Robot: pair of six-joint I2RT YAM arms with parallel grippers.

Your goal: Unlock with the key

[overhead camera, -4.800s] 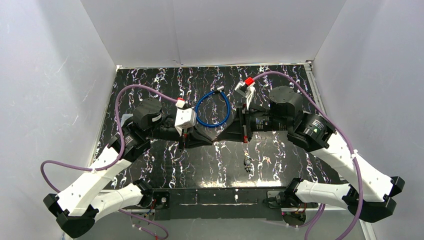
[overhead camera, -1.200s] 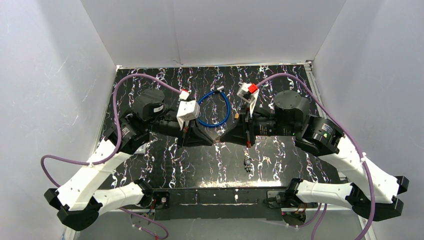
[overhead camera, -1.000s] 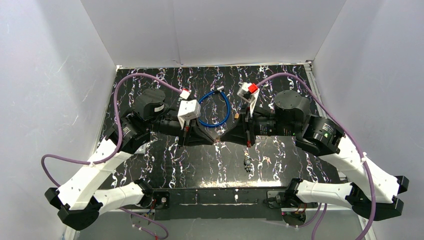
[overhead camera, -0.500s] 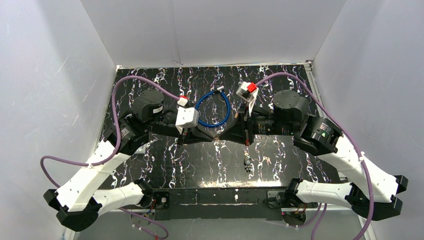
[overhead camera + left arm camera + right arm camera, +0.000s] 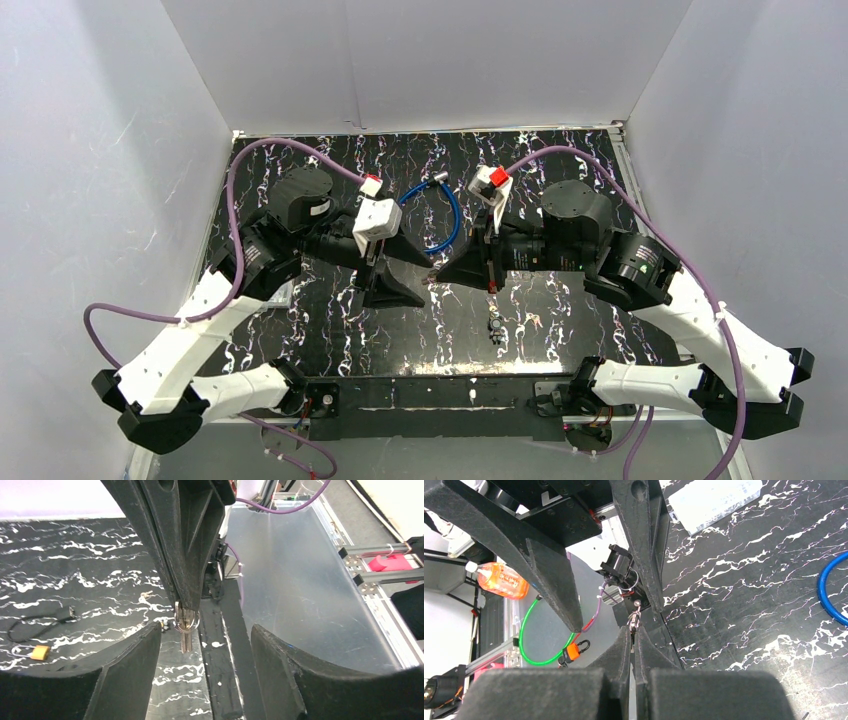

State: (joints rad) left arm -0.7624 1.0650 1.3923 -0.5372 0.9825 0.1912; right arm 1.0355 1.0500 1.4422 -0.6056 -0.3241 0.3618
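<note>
Since half a second ago the left gripper (image 5: 405,292) has stayed at the right gripper (image 5: 437,276), where the two tips met. Its jaws, closed then, now stand spread. In the left wrist view its two dark fingers (image 5: 127,672) frame the bottom of the picture with a wide gap between them and nothing in it.

The right jaws are pressed together and pinch a key ring (image 5: 186,620) at their very tips. The key (image 5: 186,639) sticks out from the ring toward the left gripper, above the table (image 5: 560,310), touching nothing else. The right wrist view shows the same grip from behind: the right fingers (image 5: 621,665) meet at the ring, and the left gripper's spread fingers stand beyond it at 12 o'clock.

A blue cable loop (image 5: 432,218) with a metal end lies flat on the black marbled table at 12 o'clock from both grippers, apart from them. A small dark object (image 5: 494,326) lies on the table at 5 o'clock from the right tips, too small to identify.
</note>
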